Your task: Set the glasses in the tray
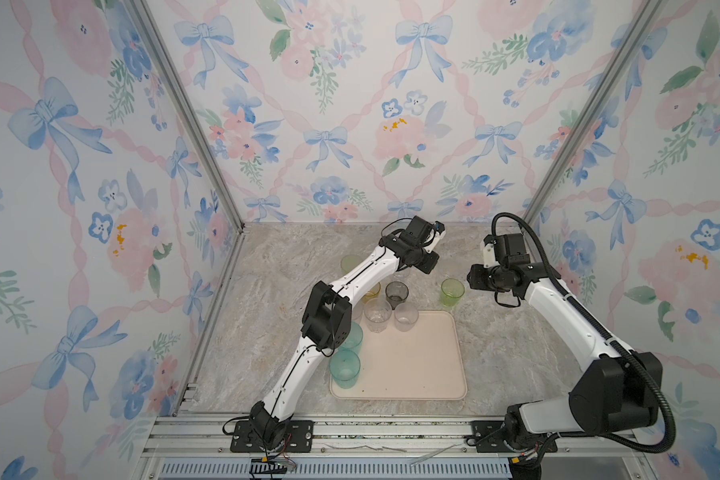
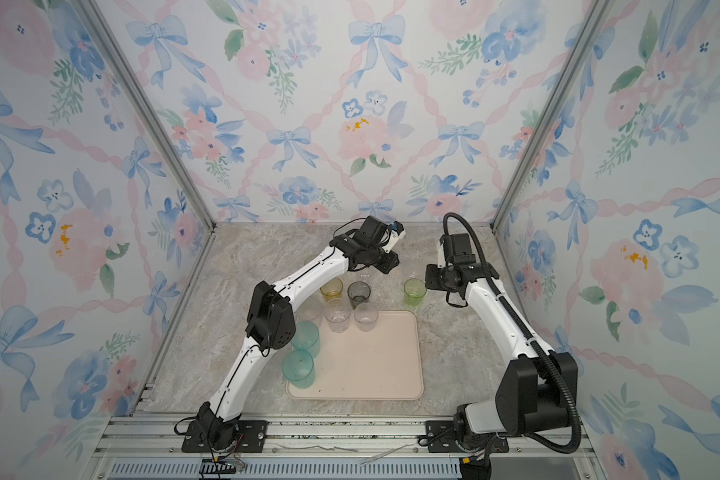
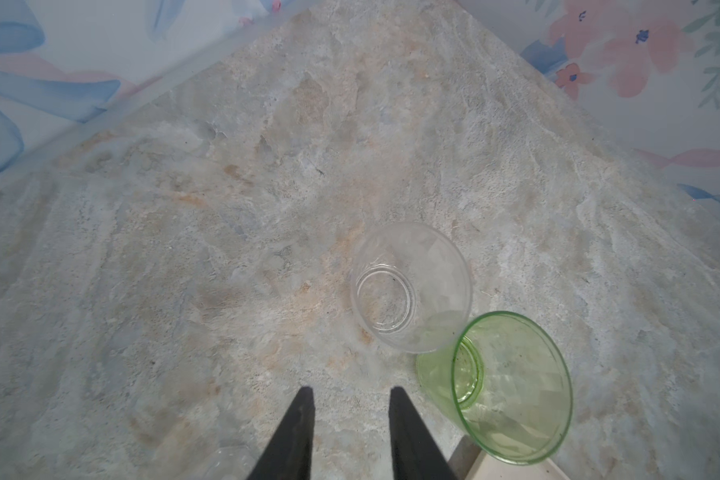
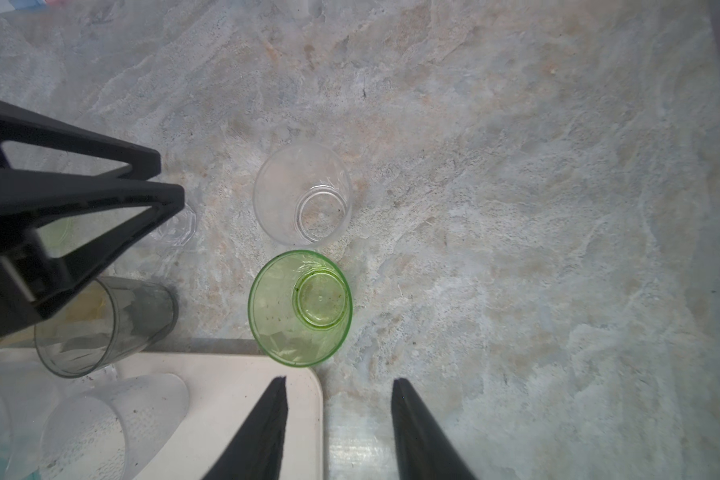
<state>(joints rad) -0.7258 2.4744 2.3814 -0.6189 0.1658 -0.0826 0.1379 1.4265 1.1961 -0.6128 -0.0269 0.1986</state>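
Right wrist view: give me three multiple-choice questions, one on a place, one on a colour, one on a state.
1. The pale green tumbler stands: A) on the table just beyond the tray's corner; B) inside the tray; C) stacked in another tumbler.
2. The next tumbler beyond it, away from the tray, is: A) teal; B) amber; C) clear.
3. The right gripper is: A) shut on the green tumbler; B) open and empty; C) shut on the tray's rim.
Answers: A, its base rests on the table; C, the table shows through untinted; B, its fingers stand apart around nothing.
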